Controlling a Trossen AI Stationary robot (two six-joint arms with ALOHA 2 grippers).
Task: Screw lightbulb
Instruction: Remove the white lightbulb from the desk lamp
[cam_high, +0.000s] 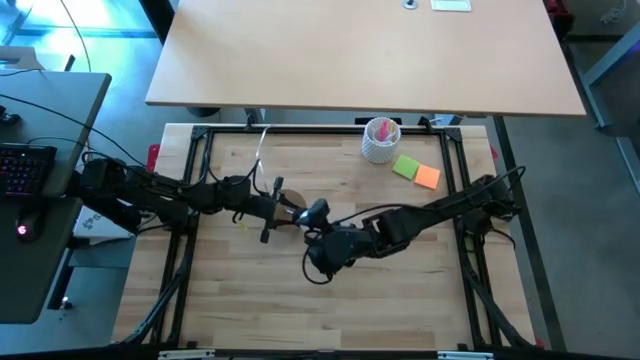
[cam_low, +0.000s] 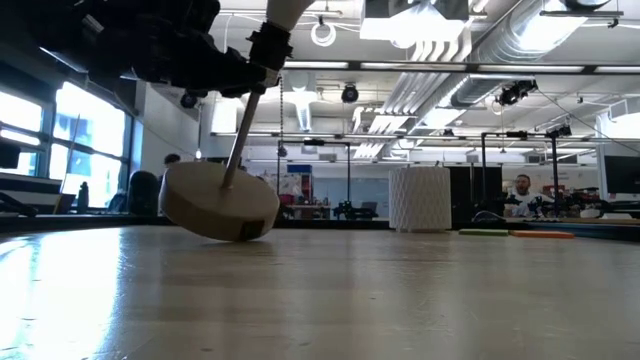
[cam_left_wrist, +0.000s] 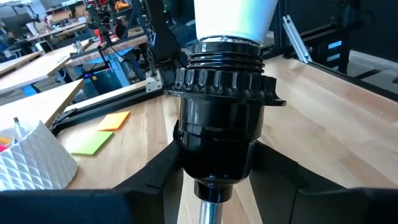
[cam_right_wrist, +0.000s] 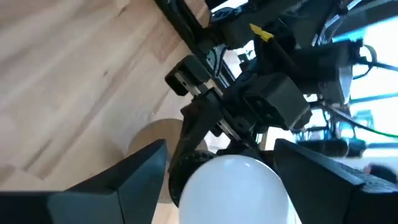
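Left claw (cam_left_wrist: 211, 180) grasps the socket (cam_left_wrist: 217, 124); right claw (cam_right_wrist: 217, 180), spread around the seated bulb (cam_right_wrist: 233, 186), probably regrips to twist.

one bulb (cam_right_wrist: 233, 186), one socket (cam_left_wrist: 222, 118) on one wooden stand (cam_low: 218, 202), one white cup (cam_high: 381, 140), two sticky notes beside cup: green (cam_high: 406, 166), orange (cam_high: 427, 177), two arms

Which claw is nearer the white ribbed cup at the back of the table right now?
Right, narrowly. The right claw sits mid-table around the lightbulb, nearer the white ribbed cup. The left claw grips the black socket just beyond it, slightly farther from the cup.
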